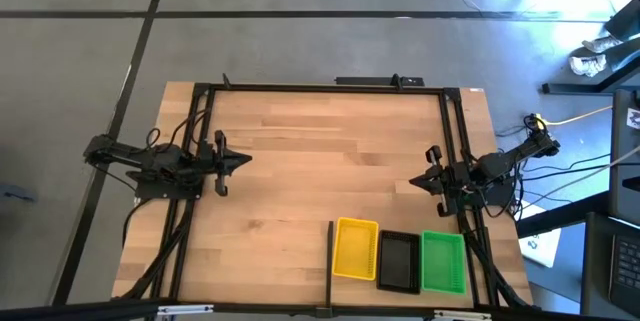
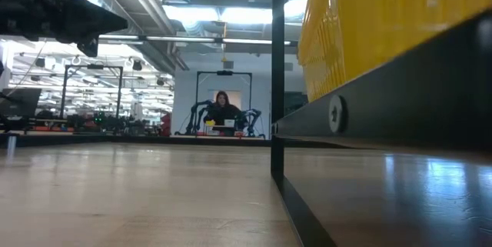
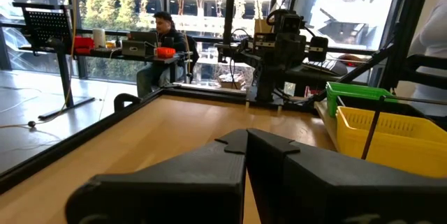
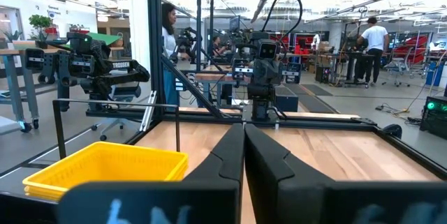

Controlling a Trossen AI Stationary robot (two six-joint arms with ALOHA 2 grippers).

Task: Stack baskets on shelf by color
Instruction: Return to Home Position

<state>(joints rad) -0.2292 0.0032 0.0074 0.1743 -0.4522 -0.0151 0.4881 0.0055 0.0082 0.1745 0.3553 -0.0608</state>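
Three baskets stand side by side near the table's near right edge: yellow (image 1: 355,249), black (image 1: 398,262) and green (image 1: 443,261). They rest bottom-down on the shelf, whose thin black bar (image 1: 330,261) runs along the yellow one's left. The low view shows the yellow basket (image 2: 384,24) raised on the shelf's dark edge (image 2: 400,85). In the right wrist view the yellow one (image 4: 105,165) shows layered rims, as if nested. My left gripper (image 1: 245,161) (image 3: 246,135) is shut at the table's left. My right gripper (image 1: 413,183) (image 4: 244,128) is shut at the right, beyond the baskets.
A black frame rail (image 1: 320,87) borders the planked tabletop (image 1: 320,161), whose middle lies bare between the arms. A black upright post (image 2: 277,78) stands at the shelf's corner. A person (image 3: 164,32) sits at a desk beyond the table; others stand in the room (image 4: 374,39).
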